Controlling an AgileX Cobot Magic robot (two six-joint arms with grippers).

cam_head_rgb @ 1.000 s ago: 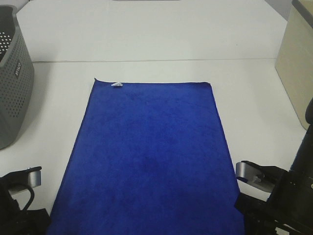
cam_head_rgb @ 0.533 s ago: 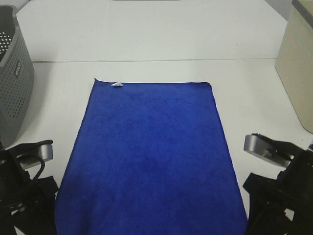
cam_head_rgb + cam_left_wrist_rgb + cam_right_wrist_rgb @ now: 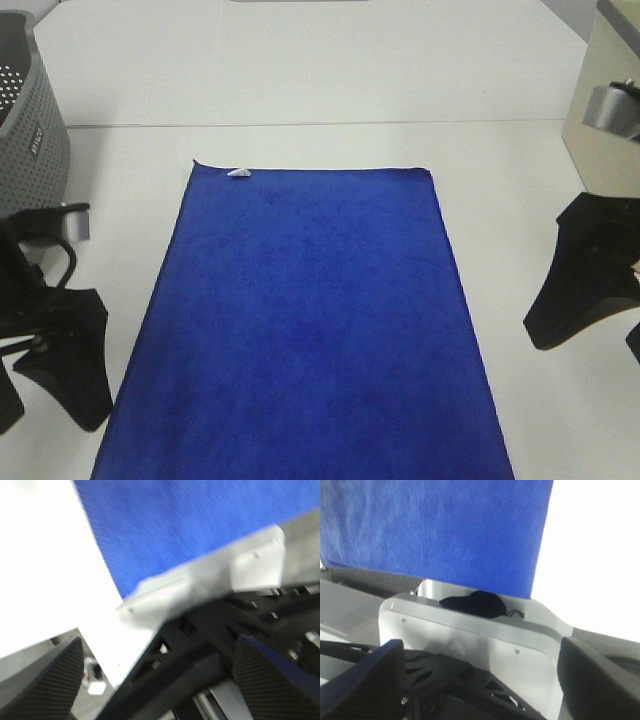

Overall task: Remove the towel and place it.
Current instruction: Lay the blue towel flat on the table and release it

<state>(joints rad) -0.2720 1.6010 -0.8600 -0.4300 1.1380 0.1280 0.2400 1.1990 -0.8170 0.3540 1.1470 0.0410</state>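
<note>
Both grippers have lifted away from the near edge of the table (image 3: 300,80) in the last second, while the royal-blue towel (image 3: 310,320) has not shifted. Nearest the camera, the left gripper (image 3: 45,400) hangs at about 8 o'clock from the towel's centre, just off its long edge, jaws spread and grasping nothing. The right gripper (image 3: 590,340) hangs at about 3 o'clock, clear of the opposite edge, its jaws likewise parted and empty. Between them the towel lies flat and spread out on the white table, its near end running out of the high camera's view. Its small white tag (image 3: 238,172) sits at the far corner, toward 11 o'clock. Farther back, a perforated grey basket (image 3: 30,170) stands at 10 o'clock, and a beige box (image 3: 600,120) at 2 o'clock.
</note>
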